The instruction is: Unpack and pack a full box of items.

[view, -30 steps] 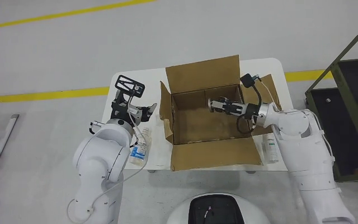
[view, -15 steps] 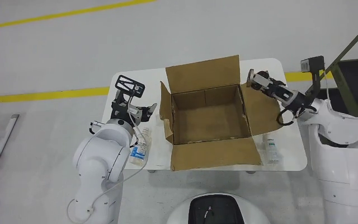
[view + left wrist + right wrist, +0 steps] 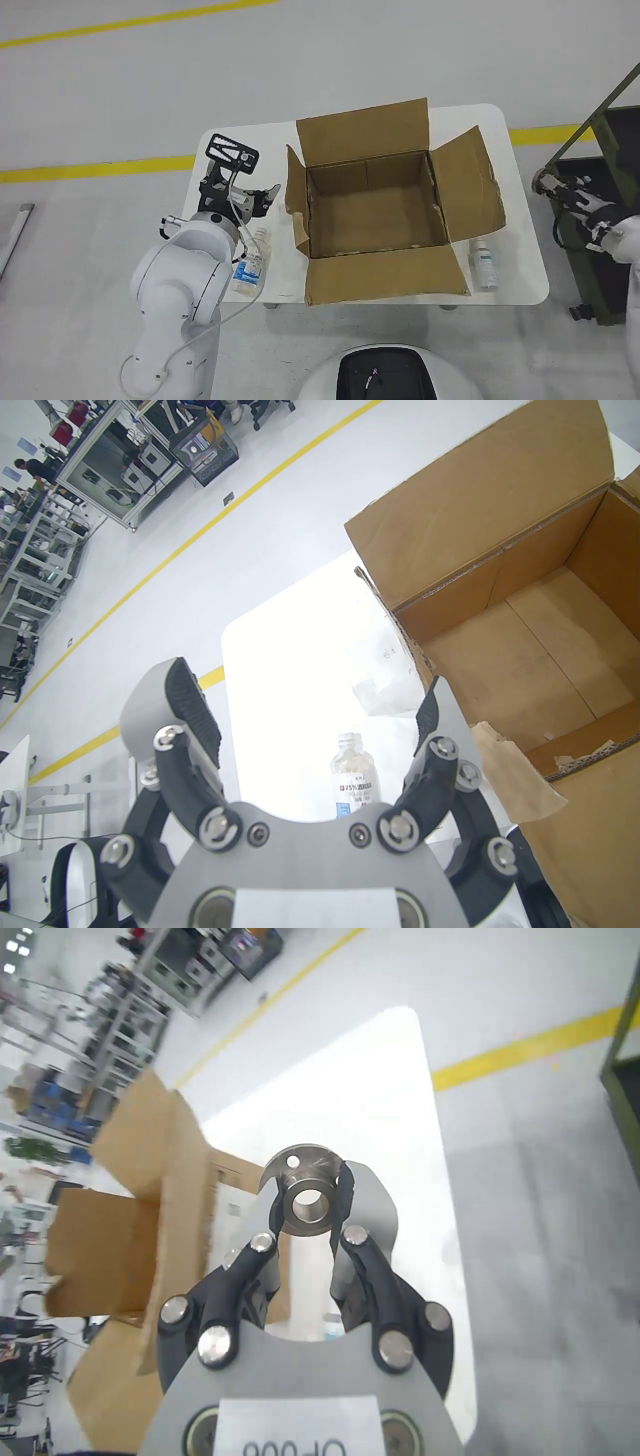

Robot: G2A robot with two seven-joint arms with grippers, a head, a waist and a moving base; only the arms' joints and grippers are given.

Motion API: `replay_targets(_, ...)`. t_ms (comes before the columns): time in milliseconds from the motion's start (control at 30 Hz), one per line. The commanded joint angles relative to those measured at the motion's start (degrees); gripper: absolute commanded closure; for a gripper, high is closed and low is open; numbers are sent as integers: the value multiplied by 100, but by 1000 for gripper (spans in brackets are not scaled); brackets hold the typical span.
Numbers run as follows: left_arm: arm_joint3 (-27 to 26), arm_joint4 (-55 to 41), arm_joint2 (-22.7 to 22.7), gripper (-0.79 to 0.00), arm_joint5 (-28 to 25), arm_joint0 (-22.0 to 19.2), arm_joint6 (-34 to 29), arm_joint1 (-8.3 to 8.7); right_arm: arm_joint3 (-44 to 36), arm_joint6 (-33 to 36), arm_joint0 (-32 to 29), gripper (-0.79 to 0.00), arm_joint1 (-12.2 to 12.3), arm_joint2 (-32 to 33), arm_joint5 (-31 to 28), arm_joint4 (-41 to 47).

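An open cardboard box point(image 3: 375, 205) stands in the middle of the white table point(image 3: 250, 145), its inside bare apart from paper scraps point(image 3: 560, 680). My left gripper point(image 3: 250, 198) is open just left of the box, above a clear bottle point(image 3: 353, 772) that lies on the table point(image 3: 250, 265). My right gripper point(image 3: 310, 1203) is shut on a metal flanged bushing point(image 3: 306, 1193). It hangs off the table's right edge point(image 3: 548, 185), away from the box. A second small bottle point(image 3: 484, 262) lies near the table's right front corner.
A dark green rack point(image 3: 600, 190) stands close to the right of the table, beside my right gripper. The box flaps point(image 3: 465, 180) spread outward on all sides. A torn piece of paper point(image 3: 380, 695) lies on the table beside the box's left wall.
My right gripper has moved away from over the box with the metal bushing and swung right, past the table's right edge. The left arm has stayed still.
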Motion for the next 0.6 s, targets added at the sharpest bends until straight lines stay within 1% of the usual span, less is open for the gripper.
replay_targets(0, 0, 0, 0, -785, 0, 0, 0, 0, 155, 109, -10, 0, 13, -221, 214, -446)
replay_targets(100, 0, 0, 0, -785, 0, 0, 0, 0, 332, 318, 10, 0, 52, -569, 436, -1200)
replay_targets(167, 0, 0, 0, -785, 0, 0, 0, 0, 378, 451, 27, 0, 71, -698, 486, -1456)
replay_targets(233, 0, 0, 0, -785, 0, 0, 0, 0, 402, 765, 32, 0, 109, -902, 512, -2023)
replay_targets(333, 0, 0, 0, -785, 0, 0, 0, 0, 393, 1119, 67, 0, 146, -1074, 515, -2449)
replay_targets(567, 0, 0, 0, -785, 0, 0, 0, 0, 414, 1638, 101, 0, 196, -1324, 454, -2833)
